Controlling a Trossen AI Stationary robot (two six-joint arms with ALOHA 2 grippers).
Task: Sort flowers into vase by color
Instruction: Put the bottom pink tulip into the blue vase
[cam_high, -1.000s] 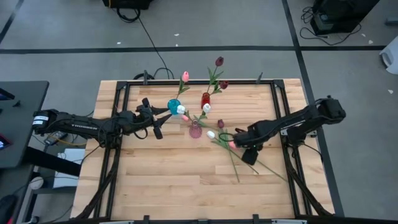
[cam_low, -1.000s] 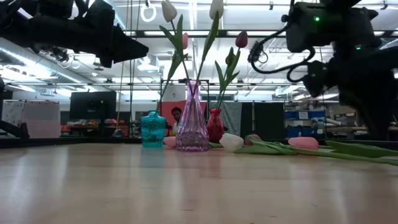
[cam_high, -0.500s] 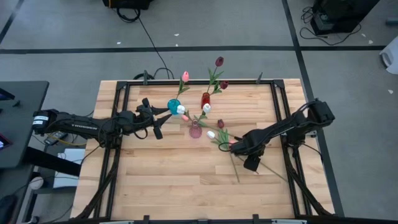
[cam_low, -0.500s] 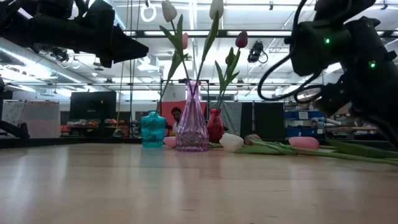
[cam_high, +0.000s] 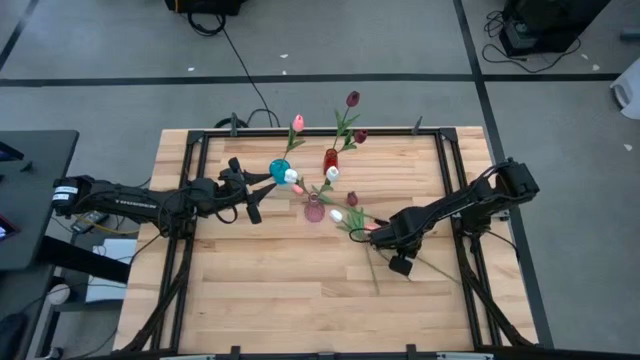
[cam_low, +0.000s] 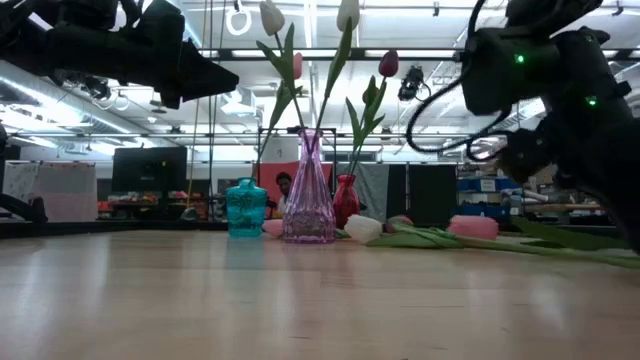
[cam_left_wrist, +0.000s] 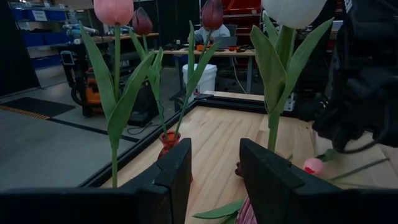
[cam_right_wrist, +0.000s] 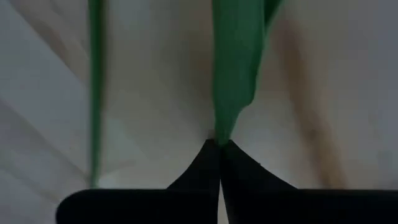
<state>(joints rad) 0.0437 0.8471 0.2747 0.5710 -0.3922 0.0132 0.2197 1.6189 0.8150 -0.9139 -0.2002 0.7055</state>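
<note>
Though well begun, judged only about half done. Count five flowers already standing in vases near 12 o'clock on the table: one pink tulip in the blue vase, two maroon tulips in the red vase, two white tulips in the pink glass vase. Sorted by colour so far, as best seen. Find the rest lying flat: loose tulips heaped just at 3 o'clock of the pink glass vase, showing a white, a maroon and a pink head, with long stems trailing away toward 5 o'clock; also one more pink head down on the wood between the blue vase and the pink glass vase. Exact number in the heap not possible to tell. Note the right gripper low over that heap, at about 3 o'clock from the table's middle, fingers pressed together and pinching a green stem or leaf right at the tips; colour of that flower's head not possible to tell. Note the left gripper hovering toward 10 o'clock, just at 9 o'clock of the blue vase, fingers apart with nothing between. Left to do, by judgement: raise the pinched flower, stand it in the vase of matching colour, then repeat for every tulip on the wood.
</note>
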